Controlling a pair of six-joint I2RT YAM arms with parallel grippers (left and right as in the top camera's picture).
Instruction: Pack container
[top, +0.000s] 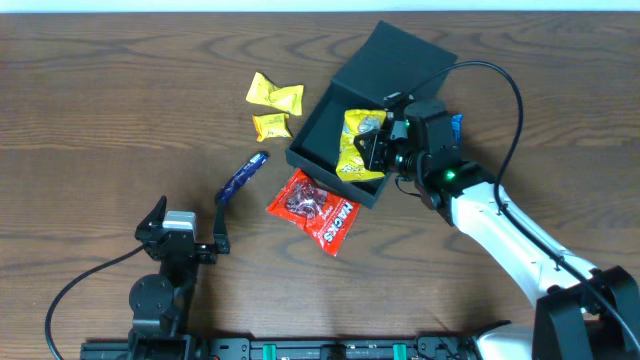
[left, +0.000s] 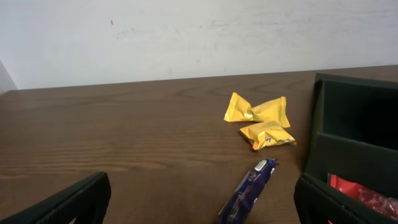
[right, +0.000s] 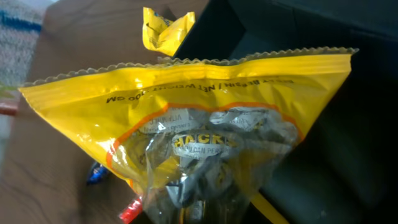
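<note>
The container (top: 320, 125) is a dark shallow box, open, with its lid (top: 400, 60) folded back at the far side. My right gripper (top: 378, 148) is over the box's right half, shut on a yellow snack bag (top: 358, 140). That yellow bag (right: 199, 106) fills the right wrist view, its lower end pinched at the right gripper (right: 205, 208), with the dark box (right: 336, 124) behind it. My left gripper (top: 188, 222) stands open near the front left, holding nothing. In the left wrist view the left gripper (left: 202, 211) is wide apart, and the box wall (left: 354, 124) is at the right.
Two small yellow packets (top: 275, 95) (top: 271, 126) lie left of the box. A purple bar (top: 242, 176) lies ahead of the left gripper. A red packet (top: 315, 210) rests against the box's front corner. Something blue (top: 456, 127) shows behind the right wrist.
</note>
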